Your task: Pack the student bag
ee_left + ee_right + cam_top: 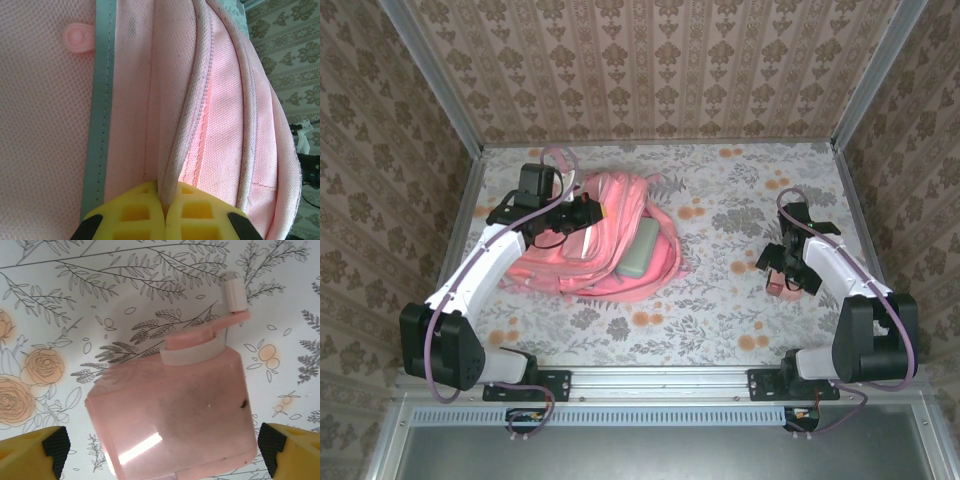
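— Up close, our left gripper (pixel 165 209) pinches the bag (pixel 225 100) by a seam (bag lies left, toward the far side).
— Our right gripper (pixel 160 442) gapes wide, either side of a pink box (pixel 170 405); floral table (pixel 75 290), papered walls (pixel 670 60).

One student bag (pixel 620 200), one pale green flat case (pixel 640 248), one pink translucent crank-handled box (pixel 170 415)

Item: tabletop (pixel 720 200), covered in white cloth printed with grey foliage and orange flowers.
Lying on it:
- student bag (pixel 610 240), pink, laid flat on the left half.
- pink translucent box (pixel 170 410), fitted with a white collar and a small crank handle, set on the right half, well apart from the bag.
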